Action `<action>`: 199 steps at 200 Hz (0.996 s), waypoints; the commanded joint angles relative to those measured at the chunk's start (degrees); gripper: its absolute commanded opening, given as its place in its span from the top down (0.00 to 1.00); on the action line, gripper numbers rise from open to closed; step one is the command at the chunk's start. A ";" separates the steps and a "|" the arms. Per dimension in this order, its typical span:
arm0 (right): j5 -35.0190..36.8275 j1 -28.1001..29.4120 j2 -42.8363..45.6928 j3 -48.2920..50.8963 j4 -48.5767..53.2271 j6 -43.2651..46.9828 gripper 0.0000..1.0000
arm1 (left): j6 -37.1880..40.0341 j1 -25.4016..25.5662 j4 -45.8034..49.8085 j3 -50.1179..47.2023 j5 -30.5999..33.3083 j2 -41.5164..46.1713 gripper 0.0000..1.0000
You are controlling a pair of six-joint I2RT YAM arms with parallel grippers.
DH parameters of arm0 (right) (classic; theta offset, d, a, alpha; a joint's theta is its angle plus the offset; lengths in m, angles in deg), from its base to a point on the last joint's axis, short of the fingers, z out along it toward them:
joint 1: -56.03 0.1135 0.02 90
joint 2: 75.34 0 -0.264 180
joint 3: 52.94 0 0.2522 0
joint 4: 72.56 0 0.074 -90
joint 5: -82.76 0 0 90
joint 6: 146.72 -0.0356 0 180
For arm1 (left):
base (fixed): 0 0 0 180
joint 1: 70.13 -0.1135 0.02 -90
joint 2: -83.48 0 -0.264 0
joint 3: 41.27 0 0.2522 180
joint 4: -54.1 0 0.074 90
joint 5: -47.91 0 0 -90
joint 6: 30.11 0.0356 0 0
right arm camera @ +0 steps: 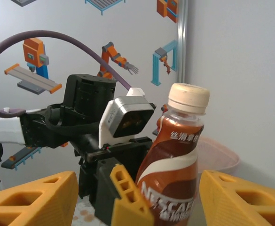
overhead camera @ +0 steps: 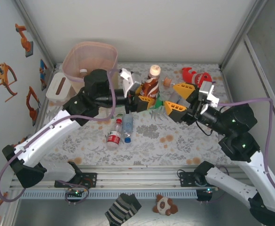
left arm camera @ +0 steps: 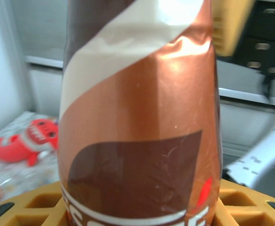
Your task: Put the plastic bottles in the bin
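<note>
Left arm (overhead camera: 57, 127) reached from the near-left corner diagonally out to mid-surface, wrist pointing right. Left jaws were closed on the lower body of the brown bottle (overhead camera: 150, 85), which stood upright, cream cap on top; we could not tell whether its base touched the surface (overhead camera: 175, 141). Right arm (overhead camera: 231, 127) folded back at the near right, forearm aimed left at the bottle. Right jaws stood wide, both yellow fingers to the right of the bottle and clear of it. Bin (overhead camera: 71, 66) sat at the far left, just behind the left wrist. We noted a red-labelled bottle (overhead camera: 113, 137) and a blue-labelled bottle (overhead camera: 128, 125) lying side by side beside the left forearm
</note>
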 commanded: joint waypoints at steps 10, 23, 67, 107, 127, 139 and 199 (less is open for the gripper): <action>2.78 0.44 0.50 -1.61 1.94 1.72 0.32 | -0.40 -3.29 6.53 4.69 19.26 0.59 0.56; 2.87 0.44 0.39 -1.68 2.21 1.70 0.32 | -1.59 -5.25 8.01 5.88 22.85 0.35 0.58; 3.22 0.44 0.01 -1.97 2.57 1.24 0.32 | -7.92 -12.11 12.64 10.14 33.80 -2.22 0.59; 3.56 0.44 -0.18 -2.31 3.16 0.80 0.33 | -16.56 -20.15 16.16 14.13 36.80 -6.63 0.64; 3.92 0.44 -0.10 -2.35 3.57 0.62 0.33 | -20.81 -22.19 15.77 14.94 39.39 -8.44 0.62; 4.35 0.44 0.01 -2.31 3.77 0.44 0.33 | -23.78 -22.38 15.60 15.33 43.64 -9.46 0.64; 5.31 0.44 -0.36 -2.31 4.55 0.08 0.33 | -38.71 -22.85 29.67 29.10 60.51 -20.47 0.73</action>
